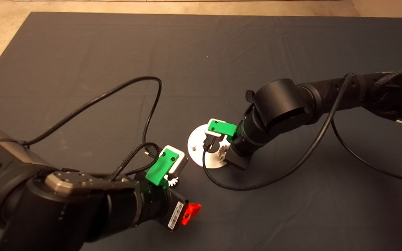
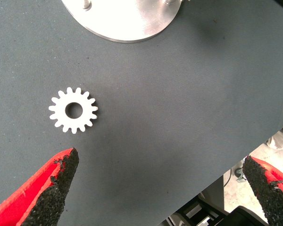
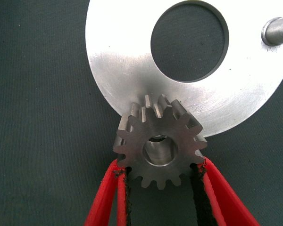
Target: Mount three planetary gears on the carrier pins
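Right hand (image 3: 158, 181) clamped on gear (image 3: 159, 147) over disc (image 3: 127, 70); left hand (image 2: 162, 188) wide apart above loose gear (image 2: 73, 109).

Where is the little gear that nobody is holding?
The loose gear lies flat on the mat, beside the disc, just ahead of the open left gripper; in the head view it peeks out under that gripper.
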`<state>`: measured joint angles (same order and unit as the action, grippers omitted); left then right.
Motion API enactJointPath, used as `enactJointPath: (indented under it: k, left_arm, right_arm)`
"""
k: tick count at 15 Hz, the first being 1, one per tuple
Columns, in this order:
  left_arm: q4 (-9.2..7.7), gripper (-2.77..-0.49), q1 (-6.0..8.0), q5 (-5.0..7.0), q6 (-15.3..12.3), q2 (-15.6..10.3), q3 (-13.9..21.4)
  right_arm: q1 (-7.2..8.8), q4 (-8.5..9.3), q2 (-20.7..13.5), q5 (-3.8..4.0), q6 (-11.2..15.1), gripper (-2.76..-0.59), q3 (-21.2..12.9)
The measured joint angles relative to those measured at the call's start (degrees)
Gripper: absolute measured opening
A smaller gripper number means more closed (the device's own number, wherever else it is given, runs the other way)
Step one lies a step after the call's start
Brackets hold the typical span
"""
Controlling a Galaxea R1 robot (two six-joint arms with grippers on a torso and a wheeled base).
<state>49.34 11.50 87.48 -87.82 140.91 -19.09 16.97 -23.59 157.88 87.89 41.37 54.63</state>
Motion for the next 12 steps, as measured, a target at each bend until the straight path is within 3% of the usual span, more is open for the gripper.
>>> enactJointPath:
  k: [12]
  left_arm:
    - [0.17,-0.75,0.0,0.02,0.0,-0.3,0.0]
  right_arm:
    - [-0.05,-0.02,0.7,-0.05,-1.3,-2.68,1.2]
